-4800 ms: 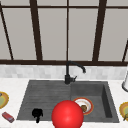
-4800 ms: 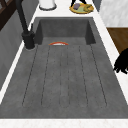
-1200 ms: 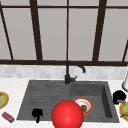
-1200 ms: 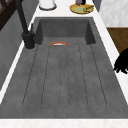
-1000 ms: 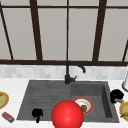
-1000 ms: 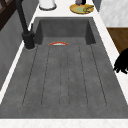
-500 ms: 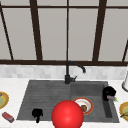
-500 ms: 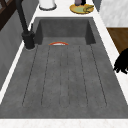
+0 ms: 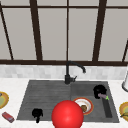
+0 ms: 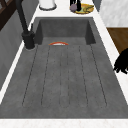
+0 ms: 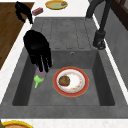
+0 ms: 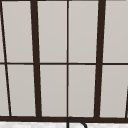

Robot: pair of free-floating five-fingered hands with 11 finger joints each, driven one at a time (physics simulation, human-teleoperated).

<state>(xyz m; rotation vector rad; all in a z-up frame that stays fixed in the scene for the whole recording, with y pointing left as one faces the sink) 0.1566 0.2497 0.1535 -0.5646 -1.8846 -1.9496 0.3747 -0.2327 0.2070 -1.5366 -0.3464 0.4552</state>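
An eggplant (image 11: pixel 39 75) is gripped stem-down by the curled fingers of the right hand (image 11: pixel 38 50), held over the sink basin (image 11: pixel 97 75) beside the plate (image 11: pixel 75 82). The left hand (image 9: pixel 37 113) is suspended relaxed above the drainboard (image 9: pixel 42 97).

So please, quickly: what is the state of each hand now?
Left hand: idle above the sink's front left edge; cannot be told.
Right hand: fingers curled on a purple eggplant over the basin.

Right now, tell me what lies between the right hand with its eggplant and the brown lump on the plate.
In the right side view, between the right hand holding the eggplant and the brown lump lie a strip of bare sink floor and the plate rim.
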